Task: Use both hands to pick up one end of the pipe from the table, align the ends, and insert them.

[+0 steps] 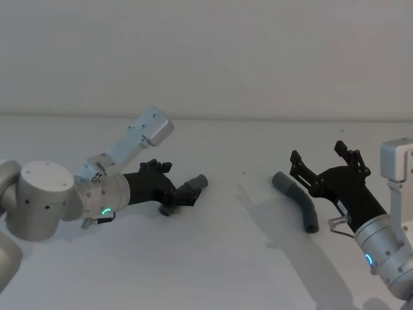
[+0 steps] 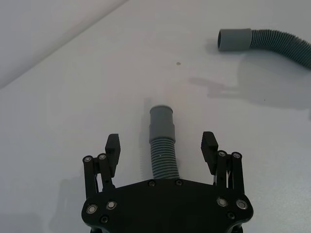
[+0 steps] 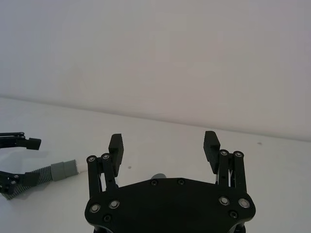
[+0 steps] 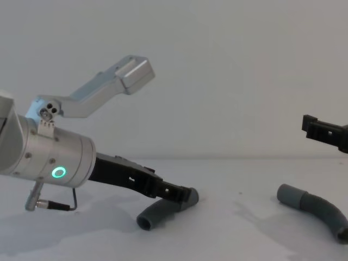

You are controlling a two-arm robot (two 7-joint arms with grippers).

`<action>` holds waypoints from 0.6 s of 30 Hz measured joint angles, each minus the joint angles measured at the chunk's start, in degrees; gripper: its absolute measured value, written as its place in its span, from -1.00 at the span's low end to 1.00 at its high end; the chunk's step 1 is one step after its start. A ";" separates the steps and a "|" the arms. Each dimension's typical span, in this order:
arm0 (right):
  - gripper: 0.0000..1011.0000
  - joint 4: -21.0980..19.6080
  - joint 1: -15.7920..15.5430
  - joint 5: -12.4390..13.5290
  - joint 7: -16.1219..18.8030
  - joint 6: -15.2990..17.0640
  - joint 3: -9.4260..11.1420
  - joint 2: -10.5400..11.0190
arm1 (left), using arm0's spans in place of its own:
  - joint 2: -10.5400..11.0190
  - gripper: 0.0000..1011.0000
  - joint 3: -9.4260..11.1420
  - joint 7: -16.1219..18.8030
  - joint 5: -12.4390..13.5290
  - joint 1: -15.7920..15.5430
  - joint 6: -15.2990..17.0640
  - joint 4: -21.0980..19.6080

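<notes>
The left gripper (image 2: 161, 140) sits low on the desk (image 1: 226, 265) with its fingers (image 2: 112, 143) apart, 1 on each side of the left hose (image 2: 162, 121). I think it should close gently on the ribbed part, behind the cuff. The right gripper (image 1: 318, 155) hangs over the right hose (image 1: 298, 197), fingers apart.

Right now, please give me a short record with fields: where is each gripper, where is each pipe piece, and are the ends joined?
left gripper: open, fingers on either side of the left pipe piece, not clamped
right gripper: open, raised near the right pipe piece, not touching it
pipe pieces: both on the table, apart
ends: not joined
</notes>
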 joint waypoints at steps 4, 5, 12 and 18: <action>0.98 0.00 0.00 0.00 0.00 0.00 0.00 0.00 | -0.15 0.98 0.58 -0.47 0.65 -0.74 0.61 0.62; 0.98 0.00 0.00 0.00 0.00 0.00 0.00 0.00 | -0.22 0.98 0.84 -0.67 0.95 -1.08 0.87 0.93; 0.98 0.00 0.00 0.00 0.00 0.00 0.00 0.00 | -0.58 0.98 1.86 -1.60 2.07 -2.53 1.38 2.45; 0.98 0.00 0.00 0.00 0.00 0.00 0.00 0.00 | -1.10 0.98 2.53 -2.45 2.79 -3.59 1.34 3.88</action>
